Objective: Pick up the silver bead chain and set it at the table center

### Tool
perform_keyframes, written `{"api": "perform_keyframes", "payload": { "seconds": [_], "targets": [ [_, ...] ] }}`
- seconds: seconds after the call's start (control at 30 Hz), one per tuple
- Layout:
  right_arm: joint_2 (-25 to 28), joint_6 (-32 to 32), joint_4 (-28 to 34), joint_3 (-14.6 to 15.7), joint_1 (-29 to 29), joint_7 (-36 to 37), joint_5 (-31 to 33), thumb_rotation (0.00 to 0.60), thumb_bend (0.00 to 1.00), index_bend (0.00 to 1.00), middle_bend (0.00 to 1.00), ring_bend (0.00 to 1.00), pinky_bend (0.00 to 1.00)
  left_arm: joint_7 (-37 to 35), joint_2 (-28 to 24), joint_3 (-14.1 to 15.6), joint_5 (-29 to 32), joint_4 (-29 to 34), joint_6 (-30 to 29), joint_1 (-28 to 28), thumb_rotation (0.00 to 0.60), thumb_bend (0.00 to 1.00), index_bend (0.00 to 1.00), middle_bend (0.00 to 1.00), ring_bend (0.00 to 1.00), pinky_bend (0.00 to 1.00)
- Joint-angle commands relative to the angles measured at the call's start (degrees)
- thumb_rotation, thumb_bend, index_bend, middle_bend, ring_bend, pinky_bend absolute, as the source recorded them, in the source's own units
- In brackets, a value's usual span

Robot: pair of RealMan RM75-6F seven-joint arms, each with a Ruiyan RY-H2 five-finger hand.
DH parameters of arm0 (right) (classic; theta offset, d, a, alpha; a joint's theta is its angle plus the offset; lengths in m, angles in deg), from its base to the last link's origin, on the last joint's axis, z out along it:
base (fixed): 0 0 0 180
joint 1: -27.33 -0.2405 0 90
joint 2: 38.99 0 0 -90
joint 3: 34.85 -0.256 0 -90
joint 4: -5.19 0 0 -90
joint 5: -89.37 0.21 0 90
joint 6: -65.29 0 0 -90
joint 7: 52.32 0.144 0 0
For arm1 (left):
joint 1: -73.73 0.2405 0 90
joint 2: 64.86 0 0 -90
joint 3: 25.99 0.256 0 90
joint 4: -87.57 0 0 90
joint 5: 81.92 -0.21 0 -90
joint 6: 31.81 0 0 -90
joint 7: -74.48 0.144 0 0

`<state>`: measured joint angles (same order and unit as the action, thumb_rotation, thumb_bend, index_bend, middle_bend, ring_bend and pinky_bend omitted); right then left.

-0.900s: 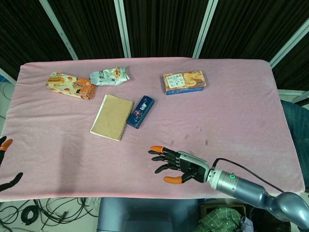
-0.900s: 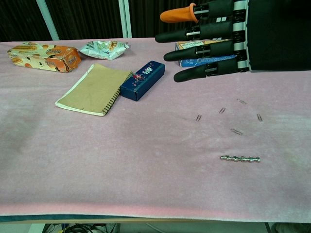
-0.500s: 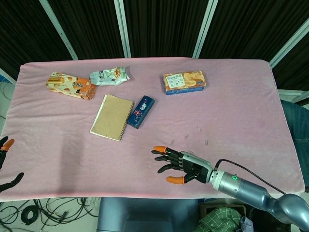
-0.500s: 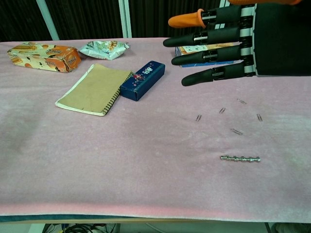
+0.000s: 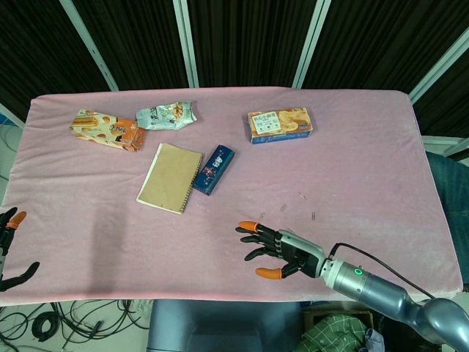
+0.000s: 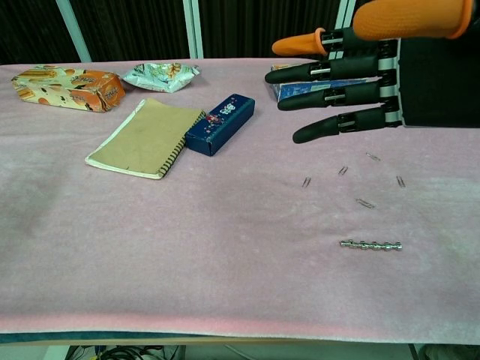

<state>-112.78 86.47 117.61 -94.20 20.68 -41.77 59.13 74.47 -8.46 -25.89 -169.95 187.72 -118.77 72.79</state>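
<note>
The silver bead chain [image 6: 370,244] lies straight on the pink cloth near the front right in the chest view. The head view hides it under my right hand [image 5: 282,249]. That hand [image 6: 367,75] hovers above the chain with its black, orange-tipped fingers spread toward the left, holding nothing. My left hand [image 5: 7,249] hangs off the table's front left corner, fingers apart and empty.
Several paper clips [image 6: 342,171] are scattered just behind the chain. Further back are a brown spiral notebook [image 5: 170,177], a blue case [image 5: 214,169], a biscuit box [image 5: 279,125] and two snack packs [image 5: 107,130] [image 5: 166,114]. The pink table cloth [image 5: 88,213] ends close in front of the chain.
My right hand has drifted a little to the right, and its thumb now shows at the top of the chest view. The chain has not moved.
</note>
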Motion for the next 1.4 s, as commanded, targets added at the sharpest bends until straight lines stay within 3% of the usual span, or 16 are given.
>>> {"api": "perform_keyframes", "payload": {
  "seconds": [0.03,0.27,0.4,0.53,0.67,0.83,1.03,1.4],
  "targets": [
    [0.9,-1.4,0.6,0.6,-0.4,-0.9,-1.7,0.563,0.21,0.01,0.00,0.06,0.21,-0.1,0.0,0.0,0.0,0.0,0.1,0.0,0.600,0.22,0.09,0.00,0.00,0.00],
    [2.6,-6.1,0.8,2.8,-1.0,-3.4,-6.4,0.562,0.21,0.01,0.00,0.06,0.21,-0.1,-0.1,0.0,0.2,0.0,0.2,-0.1,0.600,0.22,0.09,0.00,0.00,0.00],
    [3.9,-15.3,1.6,7.6,-1.8,-9.1,-15.0,0.561,0.21,0.03,0.00,0.06,0.21,0.1,0.0,-0.1,0.4,0.0,0.4,-0.2,0.600,0.22,0.09,0.00,0.00,0.00],
    [3.8,-31.8,1.7,18.5,-4.1,-19.8,-26.8,0.564,0.21,0.05,0.00,0.06,0.21,0.4,0.0,-0.1,0.5,0.2,0.4,-0.1,0.600,0.22,0.09,0.00,0.00,0.00],
    [2.1,-45.2,-0.3,28.3,-7.4,-31.6,-31.5,0.578,0.21,0.06,0.00,0.06,0.21,0.9,0.1,0.0,0.7,0.3,0.6,-0.2,0.600,0.22,0.09,0.00,0.00,0.00],
    [-4.4,-62.1,-2.9,35.9,-10.0,-46.8,-32.2,0.577,0.21,0.13,0.00,0.06,0.21,1.4,0.1,0.0,0.9,0.5,0.9,-0.3,0.600,0.22,0.09,0.00,0.00,0.00],
    [-10.9,-72.8,-4.3,40.1,-11.6,-54.0,-30.4,0.580,0.21,0.27,0.00,0.06,0.21,1.5,0.2,-0.1,1.3,0.5,1.0,-0.3,0.600,0.22,0.09,0.00,0.00,0.00],
    [-18.9,-77.8,-7.1,44.9,-13.7,-52.3,-25.4,0.577,0.21,0.36,0.00,0.06,0.21,1.7,0.1,0.0,1.3,0.7,0.8,-0.2,0.600,0.22,0.09,0.00,0.00,0.00]
  ]
}}
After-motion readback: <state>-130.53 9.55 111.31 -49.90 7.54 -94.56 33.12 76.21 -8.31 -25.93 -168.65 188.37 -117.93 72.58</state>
